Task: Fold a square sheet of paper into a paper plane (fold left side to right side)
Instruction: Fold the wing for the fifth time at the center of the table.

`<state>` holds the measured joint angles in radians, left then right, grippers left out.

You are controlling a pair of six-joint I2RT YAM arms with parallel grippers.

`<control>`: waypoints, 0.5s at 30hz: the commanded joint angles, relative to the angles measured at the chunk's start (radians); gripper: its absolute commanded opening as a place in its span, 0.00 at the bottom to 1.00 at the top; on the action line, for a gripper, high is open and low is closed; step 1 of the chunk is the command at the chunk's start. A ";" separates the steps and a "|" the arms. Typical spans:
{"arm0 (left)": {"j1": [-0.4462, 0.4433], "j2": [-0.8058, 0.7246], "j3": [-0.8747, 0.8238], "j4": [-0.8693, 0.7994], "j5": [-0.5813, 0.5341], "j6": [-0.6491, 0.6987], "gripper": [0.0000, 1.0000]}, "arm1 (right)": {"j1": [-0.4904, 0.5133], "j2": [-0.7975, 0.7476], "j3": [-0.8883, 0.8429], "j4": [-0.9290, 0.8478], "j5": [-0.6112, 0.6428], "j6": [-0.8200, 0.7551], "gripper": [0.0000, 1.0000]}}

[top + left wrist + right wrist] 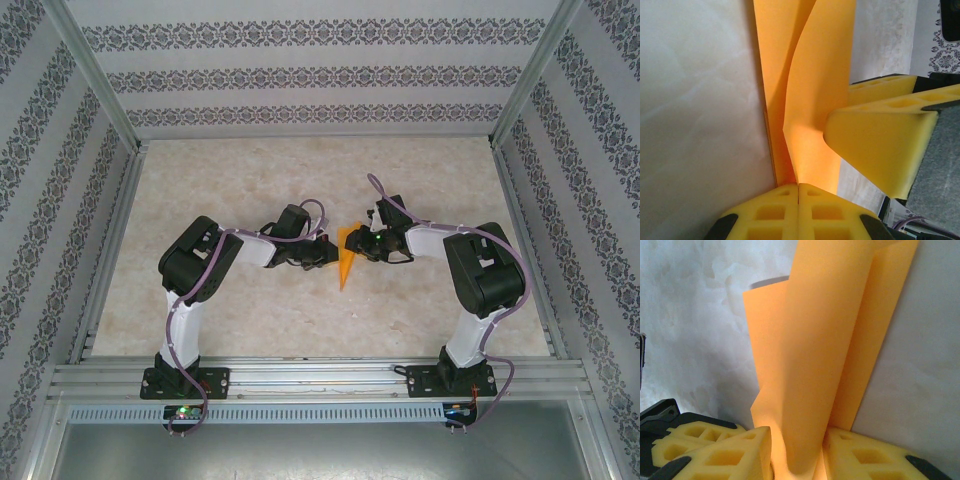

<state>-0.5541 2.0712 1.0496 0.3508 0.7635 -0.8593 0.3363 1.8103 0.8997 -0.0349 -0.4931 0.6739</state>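
Observation:
The orange sheet of paper (346,265), folded to a slim pointed plane shape, lies mid-table between both grippers. In the left wrist view its lower layer (771,75) lies flat while a flap (820,90) stands up from the crease. My left gripper (798,186) (322,250) is shut, tips set against the crease's near end; whether paper is nipped between them I cannot tell. My right gripper (797,442) (362,243) is part open around the raised flap (820,340), which curls between its yellow pads (880,140).
The pale marbled tabletop (250,180) spreads around the paper. Aluminium frame rails (300,375) run along the near edge and sides, with patterned walls (300,75) behind. The two grippers stand almost tip to tip over the paper.

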 commanded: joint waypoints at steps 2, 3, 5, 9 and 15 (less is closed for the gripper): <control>0.034 0.000 -0.016 -0.038 -0.052 0.059 0.04 | 0.015 0.062 -0.021 -0.097 0.045 -0.020 0.36; 0.035 -0.004 -0.020 -0.039 -0.053 0.063 0.04 | 0.015 0.064 -0.019 -0.096 0.044 -0.020 0.36; 0.033 -0.011 -0.028 -0.039 -0.048 0.068 0.04 | 0.015 0.066 -0.018 -0.095 0.042 -0.020 0.36; 0.034 -0.022 -0.032 -0.042 -0.050 0.073 0.04 | 0.017 0.067 -0.018 -0.096 0.041 -0.020 0.36; 0.034 -0.035 -0.022 -0.059 -0.051 0.089 0.04 | 0.018 0.067 -0.019 -0.097 0.039 -0.023 0.36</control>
<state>-0.5533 2.0594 1.0409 0.3458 0.7547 -0.8139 0.3367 1.8133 0.9031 -0.0395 -0.4904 0.6735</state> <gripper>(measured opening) 0.055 0.363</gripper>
